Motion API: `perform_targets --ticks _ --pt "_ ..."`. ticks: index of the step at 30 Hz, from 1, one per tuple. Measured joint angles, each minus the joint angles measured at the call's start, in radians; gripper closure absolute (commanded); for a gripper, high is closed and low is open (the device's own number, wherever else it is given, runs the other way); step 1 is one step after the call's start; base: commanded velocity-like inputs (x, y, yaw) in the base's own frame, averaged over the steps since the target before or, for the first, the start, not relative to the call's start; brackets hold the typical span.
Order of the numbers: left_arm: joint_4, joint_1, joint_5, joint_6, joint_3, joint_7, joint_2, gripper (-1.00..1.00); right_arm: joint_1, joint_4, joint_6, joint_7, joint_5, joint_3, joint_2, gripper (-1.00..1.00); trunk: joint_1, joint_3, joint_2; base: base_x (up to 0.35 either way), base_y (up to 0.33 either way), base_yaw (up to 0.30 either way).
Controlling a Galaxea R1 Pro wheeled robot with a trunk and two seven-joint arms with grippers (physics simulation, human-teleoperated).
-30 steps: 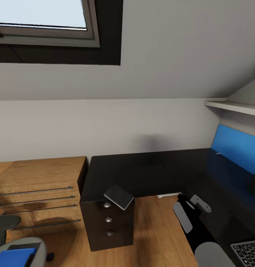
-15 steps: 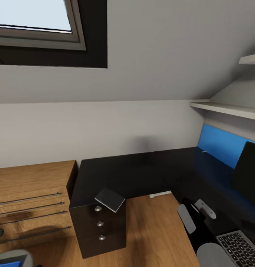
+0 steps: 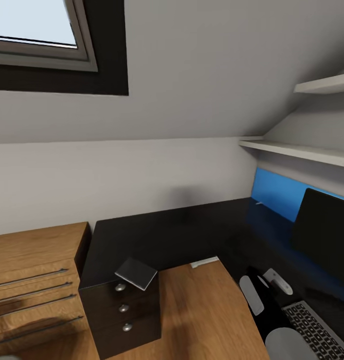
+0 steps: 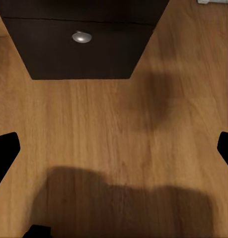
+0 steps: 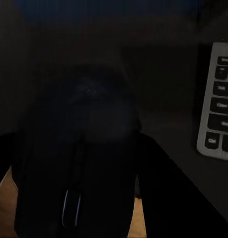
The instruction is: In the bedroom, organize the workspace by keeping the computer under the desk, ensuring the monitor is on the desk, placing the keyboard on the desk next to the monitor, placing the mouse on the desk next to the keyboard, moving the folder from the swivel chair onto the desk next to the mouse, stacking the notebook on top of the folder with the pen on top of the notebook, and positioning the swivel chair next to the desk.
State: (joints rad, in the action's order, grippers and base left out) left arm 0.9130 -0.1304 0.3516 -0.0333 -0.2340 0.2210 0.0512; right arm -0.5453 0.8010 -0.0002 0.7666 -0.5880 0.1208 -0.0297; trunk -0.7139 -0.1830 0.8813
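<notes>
The desk (image 3: 182, 235) has a glossy black L-shaped top and a blue back panel (image 3: 274, 197). On it at the right stand the monitor (image 3: 324, 240) and, in front of it, the keyboard (image 3: 317, 330) (image 5: 218, 104). The grey notebook (image 3: 136, 273) lies askew on the corner above the dark drawer unit (image 3: 123, 317). A slim white stick, the pen (image 3: 259, 203), lies by the blue panel. My right gripper (image 3: 259, 287) (image 5: 79, 148) is shut on the black mouse (image 5: 81, 148), held over the desk's front edge beside the keyboard. My left gripper (image 4: 114, 151) hangs open over the wooden floor. The folder and swivel chair are out of view.
A low light-wood cabinet (image 3: 32, 280) stands left of the drawer unit (image 4: 81, 47). White shelves (image 3: 302, 150) hang on the right wall above the monitor. A roof window (image 3: 32, 30) sits in the sloping ceiling. Wooden floor (image 3: 202, 315) lies in the desk's inner corner.
The whole head view has swung to the right: the monitor and keyboard show more fully, and the chair with the blue folder has left the picture. The notebook lies as before.
</notes>
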Motion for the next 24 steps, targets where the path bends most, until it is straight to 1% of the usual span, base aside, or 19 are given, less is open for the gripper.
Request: perform_targets --ticks 11,16,20,21,24 --pt "0.0 0.0 0.001 0.0 0.0 0.0 0.0 -1.0 0.0 0.0 -0.007 0.001 0.004 -0.001 0.002 1.0 0.0 0.013 0.0 0.0 0.0 -0.172" --pt "0.0 0.0 0.001 -0.001 0.0 0.0 0.0 -1.0 0.0 0.0 -0.012 -0.004 0.006 -0.004 0.003 1.0 0.0 0.015 0.0 0.005 0.0 -0.049" --pt "0.0 0.0 0.0 -0.001 -0.001 -0.001 0.0 -1.0 0.0 -0.001 -0.012 -0.005 0.006 -0.004 0.005 1.0 0.0 0.015 0.0 0.157 0.0 -0.005" --pt "0.0 0.0 -0.001 -0.001 -0.001 -0.001 0.0 -1.0 0.0 -0.002 -0.013 -0.006 0.018 -0.019 0.005 1.0 0.0 0.015 0.0 0.094 0.0 0.0" --pt "0.0 0.0 -0.001 -0.001 -0.003 -0.002 0.0 -1.0 0.0 -0.002 -0.024 -0.006 0.04 -0.024 0.007 1.0 0.0 0.015 0.0 0.071 -0.035 0.0"
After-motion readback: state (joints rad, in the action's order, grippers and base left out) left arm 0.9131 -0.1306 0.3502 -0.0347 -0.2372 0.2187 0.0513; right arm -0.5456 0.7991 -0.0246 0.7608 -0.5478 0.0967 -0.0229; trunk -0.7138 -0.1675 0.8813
